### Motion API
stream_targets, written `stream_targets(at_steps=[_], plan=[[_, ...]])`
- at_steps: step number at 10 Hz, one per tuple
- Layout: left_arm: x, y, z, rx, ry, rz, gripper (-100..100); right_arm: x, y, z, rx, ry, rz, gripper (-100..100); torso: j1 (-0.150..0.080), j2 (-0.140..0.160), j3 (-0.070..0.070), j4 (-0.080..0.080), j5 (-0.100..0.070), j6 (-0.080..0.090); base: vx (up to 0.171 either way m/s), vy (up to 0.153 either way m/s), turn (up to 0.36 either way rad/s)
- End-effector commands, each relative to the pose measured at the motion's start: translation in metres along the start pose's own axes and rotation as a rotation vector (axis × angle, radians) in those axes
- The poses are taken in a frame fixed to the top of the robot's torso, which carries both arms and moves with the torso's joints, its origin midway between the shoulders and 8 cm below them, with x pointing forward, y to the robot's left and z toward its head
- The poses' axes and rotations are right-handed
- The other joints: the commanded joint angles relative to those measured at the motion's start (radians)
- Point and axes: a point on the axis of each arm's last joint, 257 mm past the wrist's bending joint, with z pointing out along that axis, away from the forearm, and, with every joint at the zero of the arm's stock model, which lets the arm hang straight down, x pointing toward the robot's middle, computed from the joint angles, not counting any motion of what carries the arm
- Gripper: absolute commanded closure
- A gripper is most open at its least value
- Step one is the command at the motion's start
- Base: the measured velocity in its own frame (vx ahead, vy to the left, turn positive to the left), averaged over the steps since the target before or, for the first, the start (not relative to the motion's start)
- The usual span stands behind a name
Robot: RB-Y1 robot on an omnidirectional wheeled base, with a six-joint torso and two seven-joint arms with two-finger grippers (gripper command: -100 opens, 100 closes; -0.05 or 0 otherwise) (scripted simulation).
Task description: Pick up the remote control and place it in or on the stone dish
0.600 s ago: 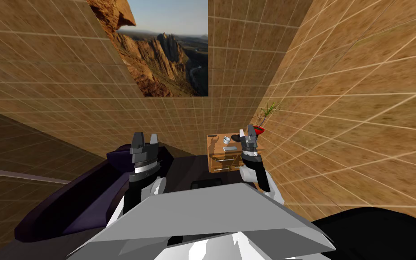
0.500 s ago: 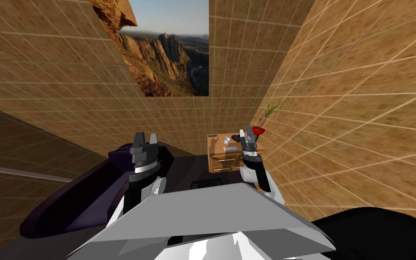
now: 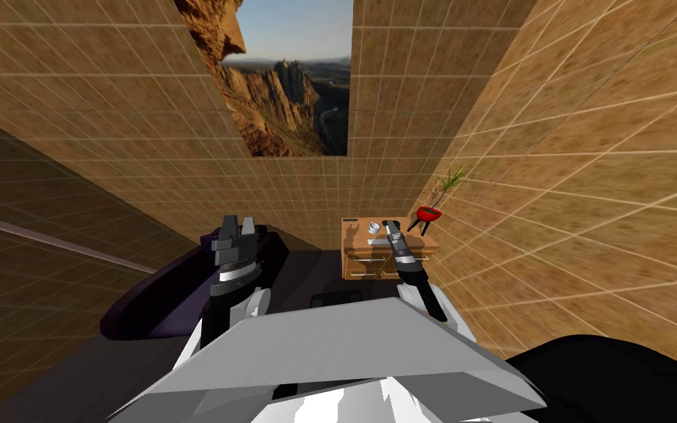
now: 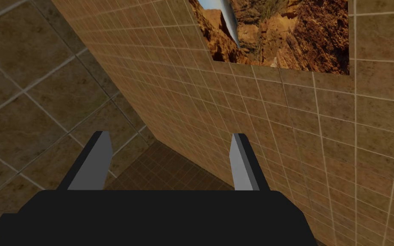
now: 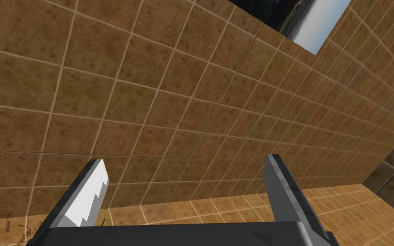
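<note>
A: Still well away from the wooden worktop (image 3: 355, 236), right hand (image 5: 186, 171) released, left hand (image 4: 170, 143) released. Remote control?
B: Presumably on that worktop, too small to pick out. Likely light, stiff, slick: pinch across the narrow middle.

So the counter (image 3: 357, 236) is a small wooden unit with drawers down its front, tucked into the corner against the tiled walls. On top there's a little white cup-shaped thing (image 3: 374, 227) toward the back, and just in front of it a flat grey slab that looks like the remote control (image 3: 375, 239). There's also a thin dark strip (image 3: 350, 220) near the back edge, too small to tell what. The right part of the top is hidden.
</note>
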Motion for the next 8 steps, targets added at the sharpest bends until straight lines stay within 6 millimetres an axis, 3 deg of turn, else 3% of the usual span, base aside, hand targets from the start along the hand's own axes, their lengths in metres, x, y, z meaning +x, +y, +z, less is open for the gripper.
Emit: stream_targets(at_steps=[1, 2, 5, 8], plan=[[0.000, 0.000, 0.000, 0.000, 0.000, 0.000, 0, 0.010, -0.036, -0.018, 0.092, 0.071, -0.078, -100, 0.000, 0.000, 0.000, 0.000, 0.000, 0.000, -0.052, 0.008, 0.175], [0.000, 0.000, 0.000, 0.000, 0.000, 0.000, 0, 0.011, -0.038, -0.019, 0.096, 0.072, -0.077, -100, 0.000, 0.000, 0.000, 0.000, 0.000, 0.000, -0.034, 0.001, 0.043], [0.000, 0.000, 0.000, 0.000, 0.000, 0.000, 0, 0.024, -0.109, -0.075, 0.274, 0.221, -0.231, -100, -0.001, -0.002, -0.001, 0.000, 0.000, 0.000, -0.033, 0.001, 0.195], [0.000, 0.000, 0.000, 0.000, 0.000, 0.000, 0, 0.027, -0.142, -0.107, 0.354, 0.292, -0.291, -100, 0.000, -0.003, -0.002, 0.000, 0.000, 0.000, -0.015, 0.006, 0.077]])
